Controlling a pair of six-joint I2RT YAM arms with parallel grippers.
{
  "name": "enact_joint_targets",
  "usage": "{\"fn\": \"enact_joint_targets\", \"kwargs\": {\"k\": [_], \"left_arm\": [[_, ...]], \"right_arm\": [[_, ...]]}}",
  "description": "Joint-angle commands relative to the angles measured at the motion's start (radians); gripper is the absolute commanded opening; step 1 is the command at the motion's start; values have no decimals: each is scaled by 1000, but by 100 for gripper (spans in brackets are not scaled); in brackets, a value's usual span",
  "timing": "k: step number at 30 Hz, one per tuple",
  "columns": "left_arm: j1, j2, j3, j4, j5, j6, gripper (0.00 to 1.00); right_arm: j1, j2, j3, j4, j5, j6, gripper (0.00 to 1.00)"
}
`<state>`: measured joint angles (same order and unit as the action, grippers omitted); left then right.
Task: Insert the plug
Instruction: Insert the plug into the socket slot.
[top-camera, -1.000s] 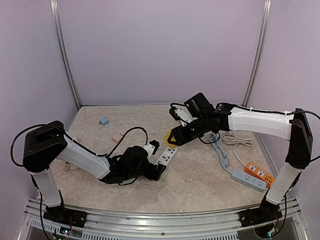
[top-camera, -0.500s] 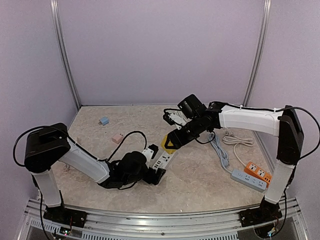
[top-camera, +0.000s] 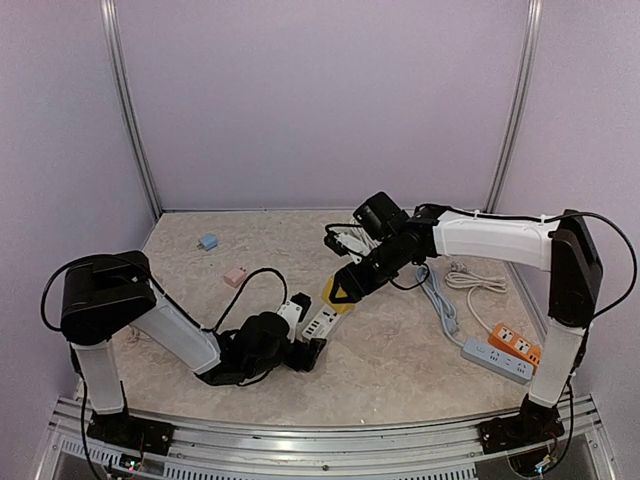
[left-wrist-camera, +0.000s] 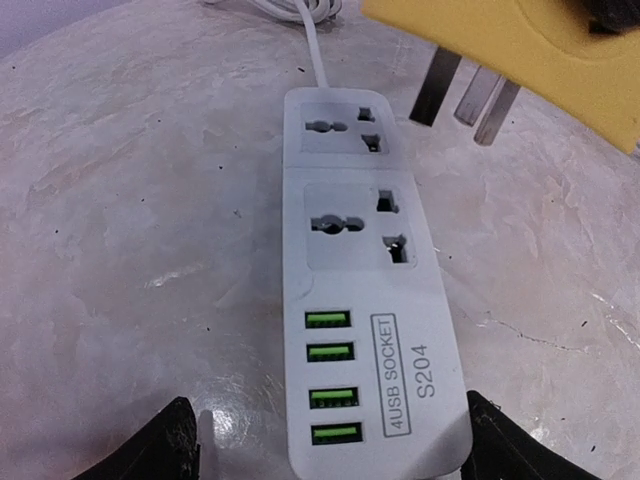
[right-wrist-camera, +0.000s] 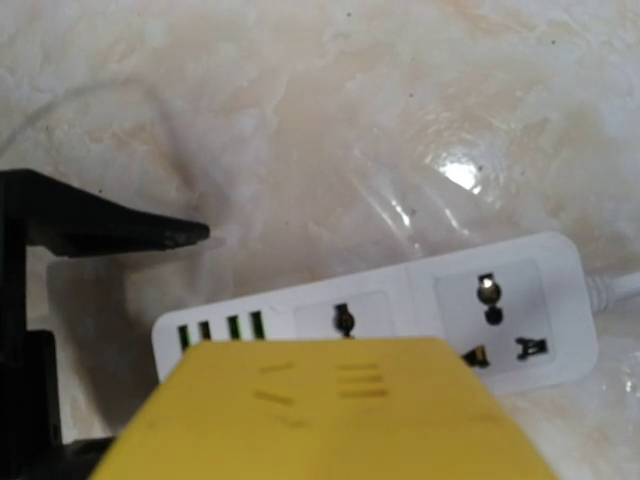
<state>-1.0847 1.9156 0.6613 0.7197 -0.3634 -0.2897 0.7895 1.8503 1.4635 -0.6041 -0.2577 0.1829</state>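
Observation:
A white power strip (left-wrist-camera: 365, 290) with two universal sockets and several green USB ports lies flat on the table, also seen in the top view (top-camera: 318, 322). My left gripper (left-wrist-camera: 330, 445) is open and straddles its USB end; the right finger (left-wrist-camera: 500, 445) touches the strip's edge and the left finger (left-wrist-camera: 175, 445) stands apart from it. My right gripper (top-camera: 347, 282) is shut on a yellow plug (top-camera: 334, 293), held just above the strip's far socket. Its three metal prongs (left-wrist-camera: 465, 95) hang over that socket without touching. In the right wrist view the plug (right-wrist-camera: 330, 410) hides the fingers.
A grey power strip (top-camera: 497, 360) and an orange one (top-camera: 520, 347) lie at the right edge, with a coiled white cable (top-camera: 472, 278) and a grey cable (top-camera: 440, 303) behind them. A blue adapter (top-camera: 208, 241) and a pink one (top-camera: 235, 276) sit at the back left.
My right gripper has carried the yellow plug left and down, closer over the white strip. My left gripper and the strip have shifted slightly toward the near left.

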Motion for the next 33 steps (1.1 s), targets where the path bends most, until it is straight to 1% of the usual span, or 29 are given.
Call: {"fn": "enact_joint_targets", "kwargs": {"k": [1, 5, 11, 22, 33], "left_arm": [[-5, 30, -27, 100, -23, 18, 84], [-5, 44, -36, 132, -17, 30, 84], [-7, 48, -59, 183, -8, 37, 84], [-10, 47, -74, 212, -5, 42, 85], [-9, 51, -74, 215, -8, 43, 85]], "right_arm": [[-10, 24, 40, -13, -21, -31, 0], [-9, 33, 51, 0, -20, -56, 0], [-10, 55, 70, 16, 26, -104, 0], [0, 110, 94, 5, 56, -172, 0], [43, 147, 130, -33, 86, -235, 0]]}}
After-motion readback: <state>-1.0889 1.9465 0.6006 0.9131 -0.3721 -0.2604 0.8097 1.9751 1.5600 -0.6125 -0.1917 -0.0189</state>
